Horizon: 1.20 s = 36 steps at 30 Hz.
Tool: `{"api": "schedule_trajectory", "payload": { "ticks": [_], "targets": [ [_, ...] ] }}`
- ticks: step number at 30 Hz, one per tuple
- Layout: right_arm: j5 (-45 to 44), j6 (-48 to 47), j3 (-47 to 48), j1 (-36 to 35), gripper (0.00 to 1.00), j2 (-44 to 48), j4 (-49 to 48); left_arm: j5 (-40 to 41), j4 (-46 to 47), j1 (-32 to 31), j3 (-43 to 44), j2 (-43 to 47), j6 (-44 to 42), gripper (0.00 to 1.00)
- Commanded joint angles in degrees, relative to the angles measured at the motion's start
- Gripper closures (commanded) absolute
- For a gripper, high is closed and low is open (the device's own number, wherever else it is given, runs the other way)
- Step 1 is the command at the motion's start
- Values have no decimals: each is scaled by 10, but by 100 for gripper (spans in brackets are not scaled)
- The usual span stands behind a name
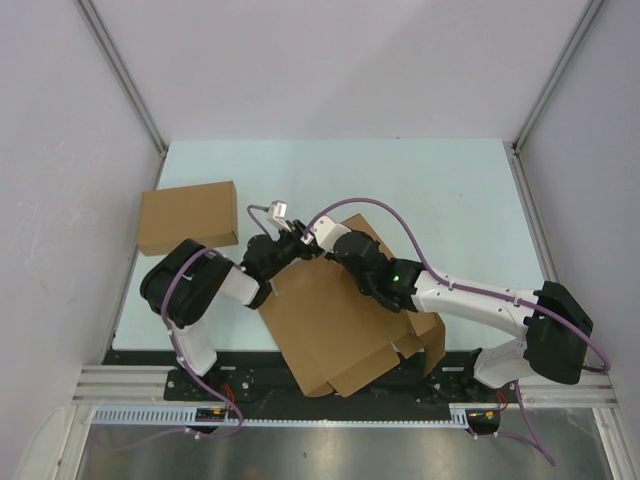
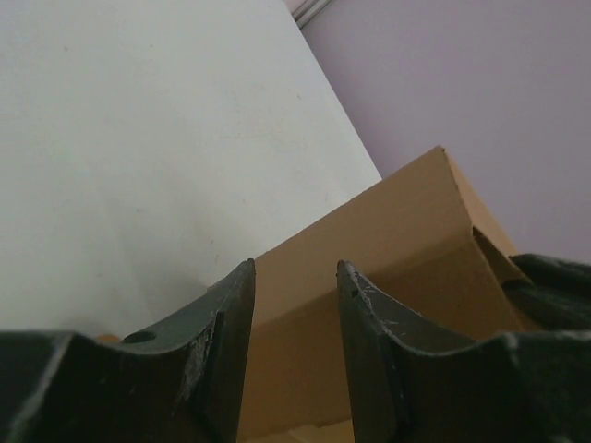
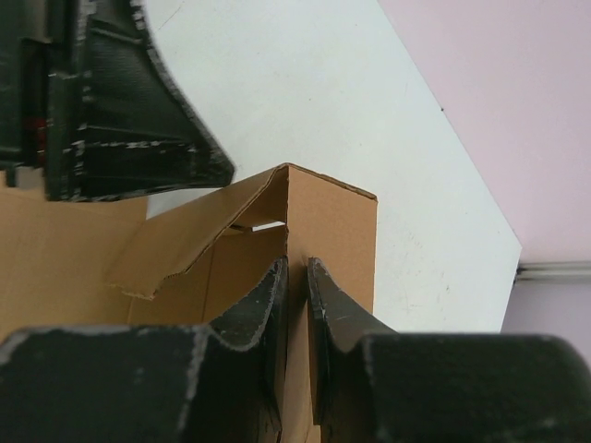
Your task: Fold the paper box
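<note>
The table [image 1: 420, 190] is pale green. The paper box [image 1: 330, 330] is the big brown thing on it, in the middle and close to my bases. It stands opened up and hollow, turned slantwise. One corner points to the far side. The near corner sticks out past the table's near edge. From above it looks about as long as it is wide, so I cannot tell which way is its long way. A plain brown box [image 1: 188, 217] sits at the far left, apart from it.

My right arm [image 1: 470, 297] reaches low and long across the paper box toward its far left edge. My left arm [image 1: 215, 280] is bent up short and points to the same spot. So my two grippers meet there, just beside each other.

A flap [image 3: 328, 231] stands up at that edge. My right gripper [image 3: 297, 263] pinches this thin wall, with its fingers nearly together. My left gripper [image 2: 295, 268] is about half open. I see brown card past its gap, and it grips nothing that I can see.
</note>
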State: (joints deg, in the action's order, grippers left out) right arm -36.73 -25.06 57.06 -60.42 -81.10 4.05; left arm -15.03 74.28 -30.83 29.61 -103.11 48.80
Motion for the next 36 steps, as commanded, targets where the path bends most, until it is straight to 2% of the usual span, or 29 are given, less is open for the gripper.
{"api": "schedule_trajectory", "payload": {
  "ticks": [1,12,20,26,27,28,29,36],
  "targets": [
    [31,23,9,-3,90,-5,15,-9,47,-11,-38,46,-41,54],
    [36,26,9,-7,90,-8,13,-5,85,-40,-55,48,-84,52],
    [35,29,9,-14,90,-15,13,31,97,-49,-40,24,-102,46],
    [39,33,9,-16,91,-15,19,71,54,-56,-19,34,-135,34],
    [39,33,9,-16,91,-15,20,76,50,-57,-17,34,-138,29],
    [40,34,9,-16,91,-16,19,79,46,-57,-10,35,-143,17],
    [41,34,9,-17,90,-16,19,79,40,-58,-6,36,-148,1],
    [47,37,9,-16,90,-17,20,62,30,-60,26,19,-161,3]
  ]
}}
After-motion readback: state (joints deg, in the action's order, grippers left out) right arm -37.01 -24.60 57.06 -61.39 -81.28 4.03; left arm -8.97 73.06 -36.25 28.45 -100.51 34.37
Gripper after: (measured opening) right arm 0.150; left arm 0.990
